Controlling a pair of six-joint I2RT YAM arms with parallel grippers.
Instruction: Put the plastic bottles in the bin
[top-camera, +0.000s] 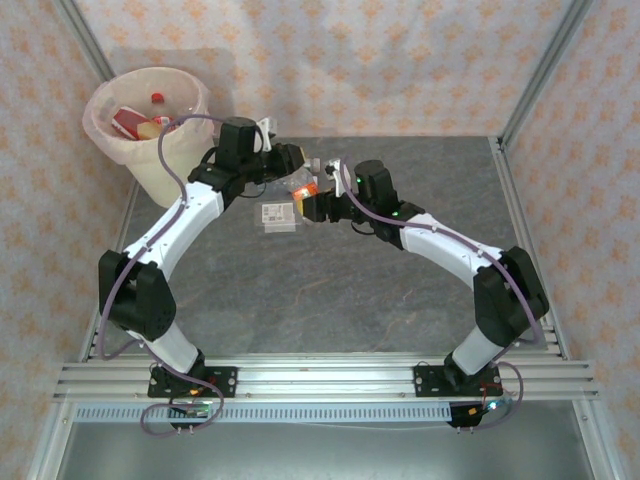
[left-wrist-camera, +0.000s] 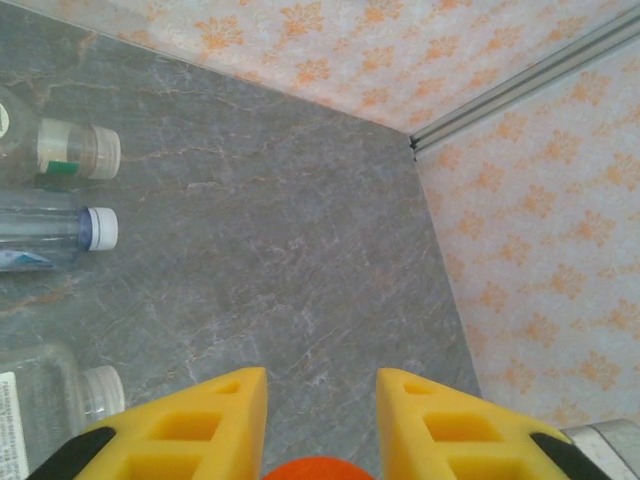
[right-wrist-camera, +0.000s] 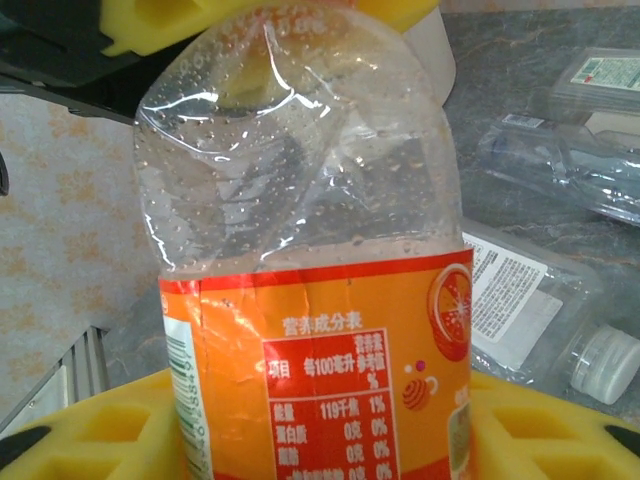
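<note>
Honestly, my left tool (left-wrist-camera: 322, 385) is clamped on the crushed bottle (right-wrist-camera: 320, 330). The right tool (right-wrist-camera: 320, 435) surrounds it, but I can't tell its grip. Flimsy plastic could slip short of the bin (top-camera: 165, 172).

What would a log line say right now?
left hand: shut on orange bottle | right hand: around its labelled end | bin: partly filled

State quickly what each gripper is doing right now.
Left gripper: shut on the orange-label bottle.
Right gripper: bottle between its fingers, grip cannot be told.
</note>
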